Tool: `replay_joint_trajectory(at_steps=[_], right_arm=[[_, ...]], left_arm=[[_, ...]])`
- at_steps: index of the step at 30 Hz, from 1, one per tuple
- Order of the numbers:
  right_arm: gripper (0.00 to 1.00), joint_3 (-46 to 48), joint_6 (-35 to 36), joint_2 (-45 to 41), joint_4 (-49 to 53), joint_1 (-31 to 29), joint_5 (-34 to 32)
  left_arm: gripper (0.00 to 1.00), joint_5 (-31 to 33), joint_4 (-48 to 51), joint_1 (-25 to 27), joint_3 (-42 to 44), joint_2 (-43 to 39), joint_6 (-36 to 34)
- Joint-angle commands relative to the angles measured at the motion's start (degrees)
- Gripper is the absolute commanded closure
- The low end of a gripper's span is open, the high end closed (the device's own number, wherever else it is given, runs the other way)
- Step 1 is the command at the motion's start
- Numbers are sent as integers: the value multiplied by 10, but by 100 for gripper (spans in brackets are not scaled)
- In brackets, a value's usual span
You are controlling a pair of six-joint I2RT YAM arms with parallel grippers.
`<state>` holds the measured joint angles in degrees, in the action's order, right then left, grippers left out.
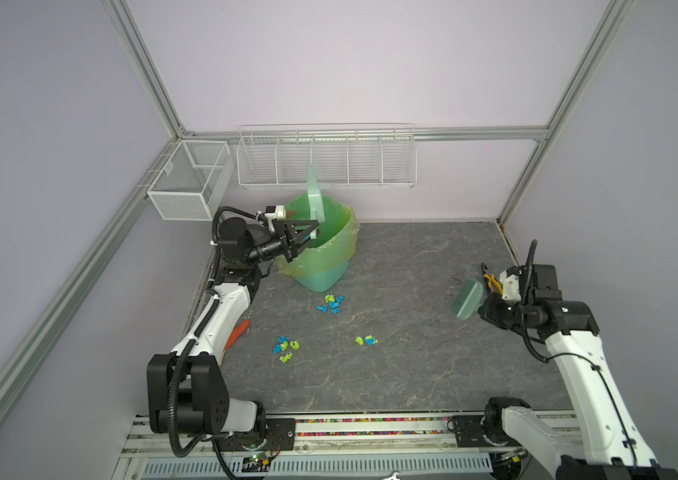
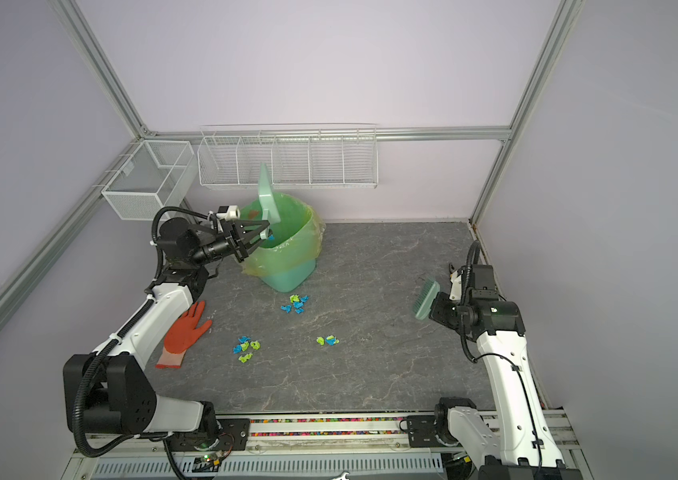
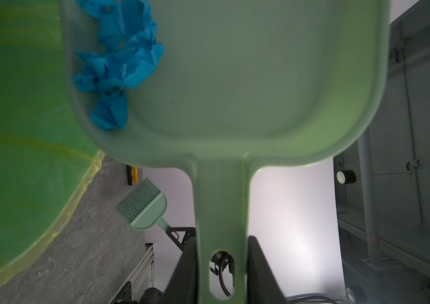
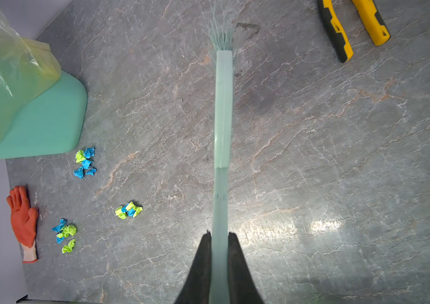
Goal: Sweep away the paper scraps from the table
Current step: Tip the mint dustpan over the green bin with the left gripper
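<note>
Three small clusters of blue and lime paper scraps lie on the dark marbled table, also seen in the right wrist view. My left gripper is shut on the handle of a pale green dustpan, tipped steeply over the lined green bin. Blue scraps cling to the pan's low edge above the liner. My right gripper is shut on the green brush, held above the table at the right.
An orange-red glove lies by the left arm, near the front-left cluster. Yellow-handled pliers rest at the table's right edge behind the brush. Two white wire baskets hang on the back wall and corner.
</note>
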<state>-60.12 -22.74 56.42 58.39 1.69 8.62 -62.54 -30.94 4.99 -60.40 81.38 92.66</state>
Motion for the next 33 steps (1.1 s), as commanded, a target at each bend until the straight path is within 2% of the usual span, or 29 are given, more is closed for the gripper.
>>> replay_joint_trajectory(at_steps=[1,3,6,7,22,33], right_arm=[[93,-12,-11,2,-7,1,13],[93,-14,-13,4,-7,0,16],[93,-21,-15,7,-5,-1,20],[93,-24,-16,8,-3,-2,19],[93,-31,-10,7,12,-7,15],[93,-19,-18,-2,-8,-7,41]], left_arm=[[100,-23,-220,-2,18,22,162],[100,-30,-294,-5,23,42,215],[100,-2,-479,-11,38,92,362],[100,-14,-503,-12,32,109,389],[100,-32,-502,-13,47,98,365],[100,-48,-501,-14,50,100,346]])
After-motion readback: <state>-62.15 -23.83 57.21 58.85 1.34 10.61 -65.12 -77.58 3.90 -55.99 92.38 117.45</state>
